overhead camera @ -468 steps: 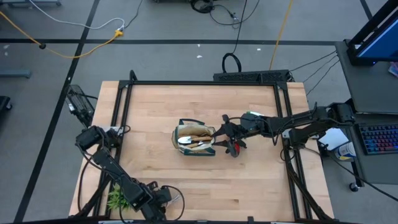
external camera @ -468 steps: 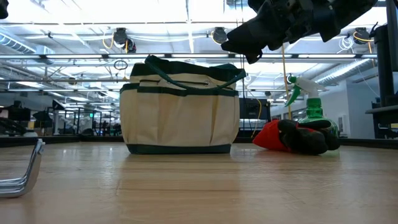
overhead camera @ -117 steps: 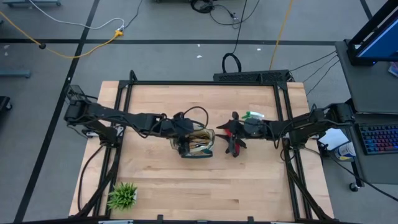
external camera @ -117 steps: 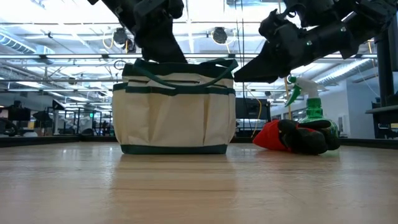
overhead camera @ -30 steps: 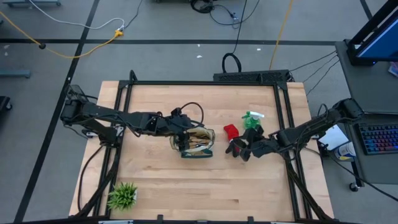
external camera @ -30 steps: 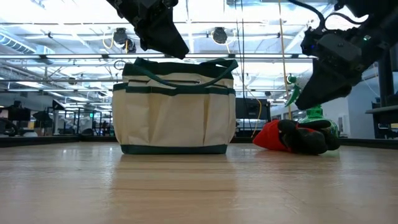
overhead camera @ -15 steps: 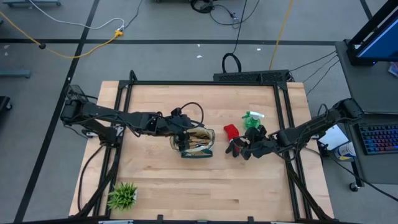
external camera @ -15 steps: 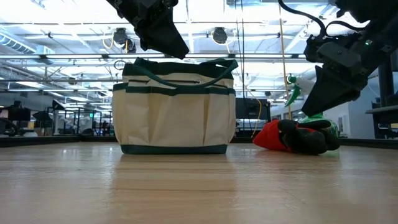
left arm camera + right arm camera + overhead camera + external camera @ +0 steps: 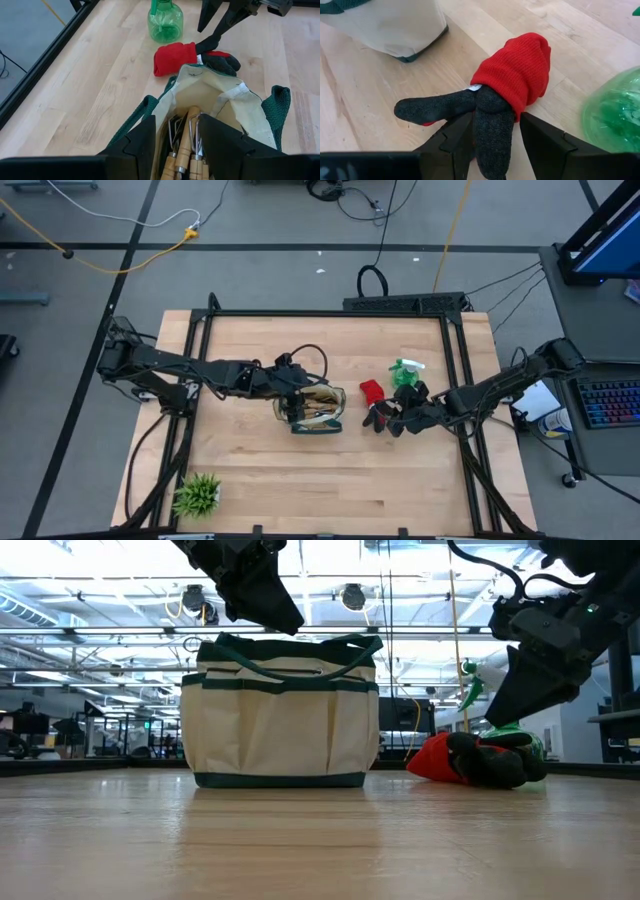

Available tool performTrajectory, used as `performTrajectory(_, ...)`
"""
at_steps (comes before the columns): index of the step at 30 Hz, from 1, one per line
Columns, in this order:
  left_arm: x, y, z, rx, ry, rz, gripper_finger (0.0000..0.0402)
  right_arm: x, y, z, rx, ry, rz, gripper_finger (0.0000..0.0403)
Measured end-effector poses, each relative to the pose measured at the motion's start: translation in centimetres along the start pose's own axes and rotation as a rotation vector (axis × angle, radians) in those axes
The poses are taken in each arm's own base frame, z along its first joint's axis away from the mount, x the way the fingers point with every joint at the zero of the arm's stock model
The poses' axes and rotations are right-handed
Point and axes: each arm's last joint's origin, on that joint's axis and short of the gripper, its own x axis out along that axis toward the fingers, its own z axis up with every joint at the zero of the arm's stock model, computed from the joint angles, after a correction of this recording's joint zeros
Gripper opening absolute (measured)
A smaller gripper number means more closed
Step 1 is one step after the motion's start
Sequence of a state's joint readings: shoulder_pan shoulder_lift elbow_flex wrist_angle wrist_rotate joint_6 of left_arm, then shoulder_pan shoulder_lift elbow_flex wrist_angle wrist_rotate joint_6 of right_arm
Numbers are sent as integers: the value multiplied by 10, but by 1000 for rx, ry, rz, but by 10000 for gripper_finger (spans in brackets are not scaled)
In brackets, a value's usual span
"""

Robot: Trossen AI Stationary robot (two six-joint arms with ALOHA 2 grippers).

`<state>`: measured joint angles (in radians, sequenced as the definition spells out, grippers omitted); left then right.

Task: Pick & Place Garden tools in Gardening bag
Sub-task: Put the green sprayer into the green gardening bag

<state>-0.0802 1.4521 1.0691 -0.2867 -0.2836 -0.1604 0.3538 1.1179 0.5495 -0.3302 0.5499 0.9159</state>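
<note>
I had the right gripper point(image 9: 492, 134) low over the gloves point(image 9: 495, 90), jaws apart astride a dark finger, unclosed. The left gripper point(image 9: 177, 142) hung open-jawed over the gardening bag point(image 9: 280, 710) at mid-bench. One spray bottle point(image 9: 165, 21) stood beside the gloves; several wooden-handled tools point(image 9: 186, 147) bagged.

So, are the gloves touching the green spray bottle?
No. In the left wrist view the gloves and the spray bottle show a thin strip of table between them, and the high view shows table between them too.
</note>
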Motion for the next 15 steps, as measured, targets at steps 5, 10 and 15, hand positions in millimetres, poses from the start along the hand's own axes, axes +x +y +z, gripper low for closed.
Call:
performTrajectory(5,0,0,0,0,0,0,159,0,-1,0,-2,-1,-6,155)
performTrajectory(10,0,0,0,0,0,0,159,0,-1,0,-2,-1,-6,155)
performTrajectory(15,0,0,0,0,0,0,159,0,-1,0,34,-1,-7,155)
